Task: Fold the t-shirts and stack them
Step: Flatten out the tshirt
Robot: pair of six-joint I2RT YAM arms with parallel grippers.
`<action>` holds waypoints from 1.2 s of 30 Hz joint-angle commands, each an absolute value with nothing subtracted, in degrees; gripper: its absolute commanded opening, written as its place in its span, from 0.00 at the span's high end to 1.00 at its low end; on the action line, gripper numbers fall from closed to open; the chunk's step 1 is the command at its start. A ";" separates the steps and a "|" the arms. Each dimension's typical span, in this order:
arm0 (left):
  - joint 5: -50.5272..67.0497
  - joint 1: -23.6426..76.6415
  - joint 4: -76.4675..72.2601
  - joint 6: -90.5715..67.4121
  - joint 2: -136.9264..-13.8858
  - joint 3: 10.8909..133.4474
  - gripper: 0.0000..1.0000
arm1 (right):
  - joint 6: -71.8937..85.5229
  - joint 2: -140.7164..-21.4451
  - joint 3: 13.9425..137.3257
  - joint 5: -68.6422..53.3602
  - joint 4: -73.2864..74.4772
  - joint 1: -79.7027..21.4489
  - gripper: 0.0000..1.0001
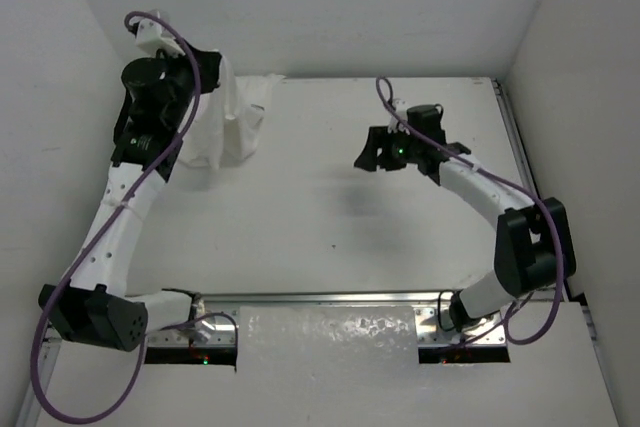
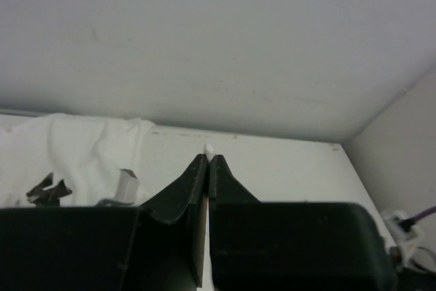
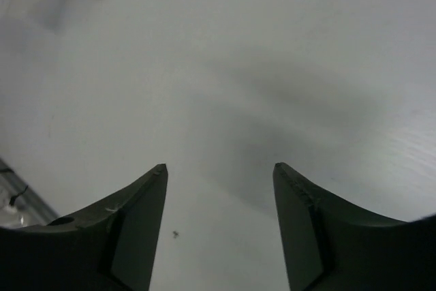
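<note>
Tabletop (image 1: 330,237) and cloth are nearly the same white, so the t-shirt (image 1: 228,122) is hard to pick out. It sits bunched at the far left corner near the back wall, with one part raised in a peak instead of lying flat. That peak appears to hang from the left end effector (image 2: 208,160). Its jaws are pressed together with a sliver of white showing at their tip, probably a pinch of shirt, though the wrist view is too tight to be sure. The right end effector (image 3: 219,167) hovers with jaws spread wide above the tabletop, well apart from the shirt, likely placed to take a second corner.
</note>
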State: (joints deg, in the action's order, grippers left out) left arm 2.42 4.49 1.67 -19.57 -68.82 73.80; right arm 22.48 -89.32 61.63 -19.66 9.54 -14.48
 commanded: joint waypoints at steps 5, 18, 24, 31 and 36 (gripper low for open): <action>6.04 8.08 14.06 -22.76 -71.01 92.27 1.00 | 27.23 -89.10 50.73 -29.88 -8.34 -25.74 0.26; 15.74 18.37 13.53 -34.71 -65.13 94.65 1.00 | 25.05 -106.59 57.99 -16.70 -30.77 -36.74 0.11; 10.19 18.37 18.81 -35.77 -61.97 97.12 1.00 | 23.03 -114.43 68.11 -9.67 -33.82 -36.91 0.10; 7.85 18.37 23.18 -33.59 -60.82 100.35 1.00 | 20.84 -118.48 73.31 -4.49 -29.72 -37.70 0.73; 0.27 18.28 28.56 -28.75 -62.58 106.17 1.00 | 19.34 -108.58 56.45 1.93 -34.44 -37.18 1.00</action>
State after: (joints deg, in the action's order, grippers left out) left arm 5.52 18.09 28.29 -31.83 -62.61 102.13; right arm 21.17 -114.87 63.53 -3.18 -31.55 -37.58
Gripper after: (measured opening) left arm 0.009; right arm 0.018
